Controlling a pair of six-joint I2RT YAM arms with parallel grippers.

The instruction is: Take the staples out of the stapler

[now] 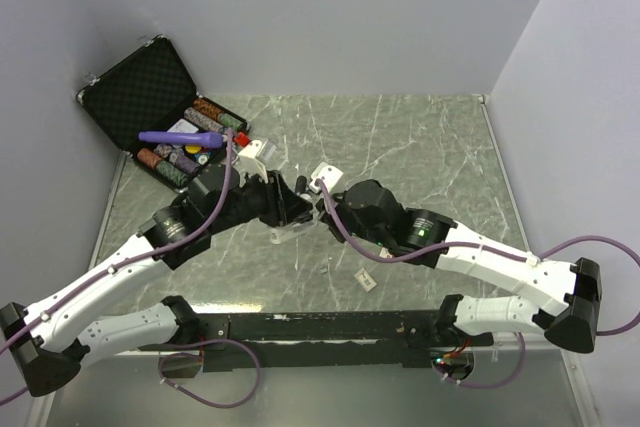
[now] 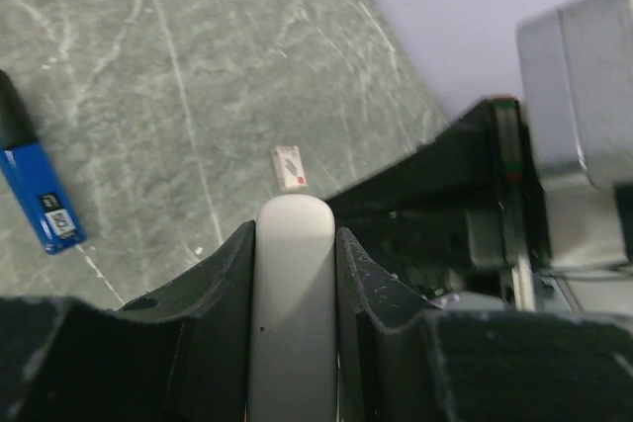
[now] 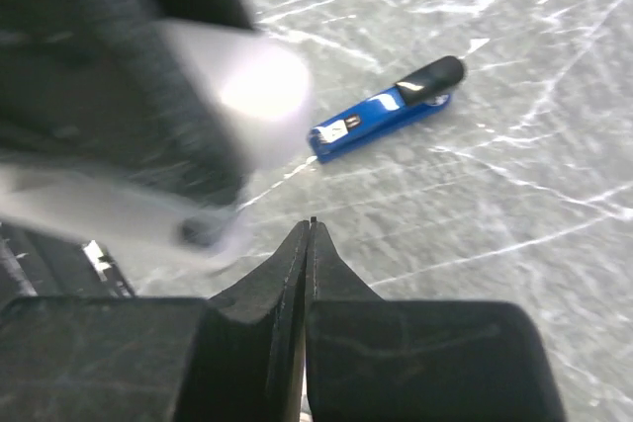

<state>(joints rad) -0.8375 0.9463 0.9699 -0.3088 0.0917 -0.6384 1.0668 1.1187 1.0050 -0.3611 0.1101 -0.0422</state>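
While the left gripper (image 2: 294, 239) pinches the white bar (image 2: 292, 318) between its two black fingers, the right gripper (image 3: 310, 234) has its fingers pressed tight together with nothing in them. The stapler (image 3: 381, 111) lies flat on the grey table (image 3: 514, 244), near the round tip of the white bar but apart from it. Its blue end is nearer the white bar than its black end. A small white card (image 2: 290, 167) lies just past the white bar's tip.

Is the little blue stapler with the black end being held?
No, the stapler lies alone on the grey marble tabletop, nothing gripping it.
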